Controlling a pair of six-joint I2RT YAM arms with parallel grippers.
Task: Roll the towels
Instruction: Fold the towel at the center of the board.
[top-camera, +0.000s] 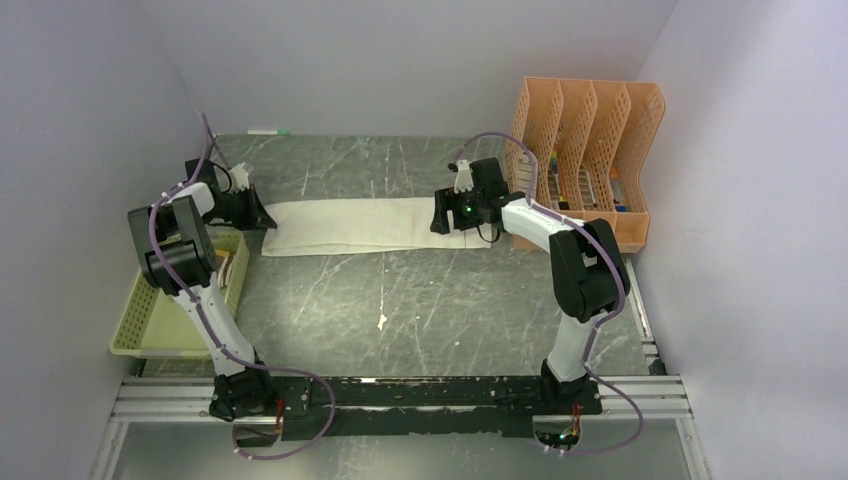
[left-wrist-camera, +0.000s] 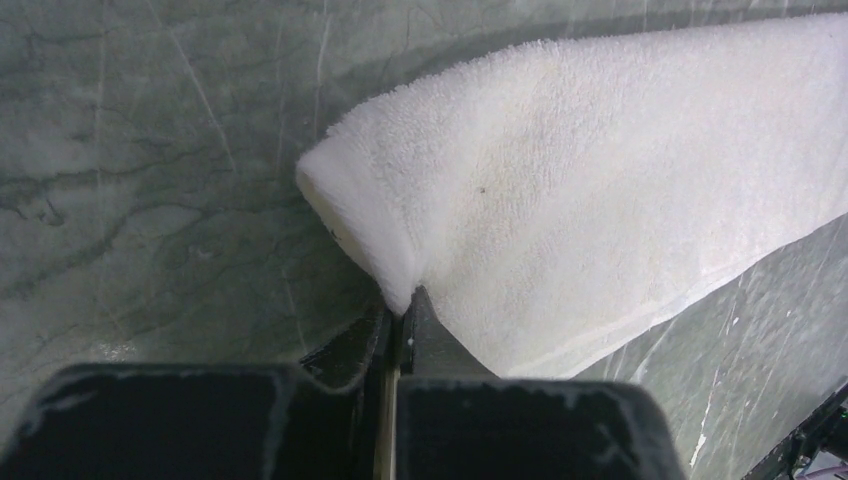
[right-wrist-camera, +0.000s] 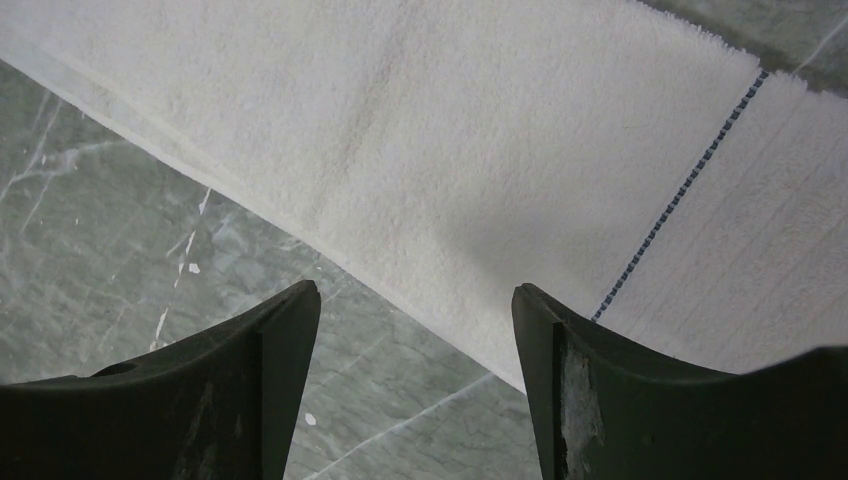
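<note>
The left gripper (left-wrist-camera: 400, 305) pinched the end fold of a long cream-white terry towel (left-wrist-camera: 600, 180) lying flat ahead of it, while the right gripper (right-wrist-camera: 415, 300) hovered, jaws spread, just above the opposite end. No roll had yet formed, so all the rolling lay ahead.

Soft, even overhead light fills all views, slightly dim and cool in the top one. The grey-green marbled desk (top-camera: 400, 300) carries faint sheen, no glare. The cream-white terry towel (left-wrist-camera: 620, 180) glows nearly overexposed; the black right tool (right-wrist-camera: 415, 291) looms blurred, shadowed
</note>
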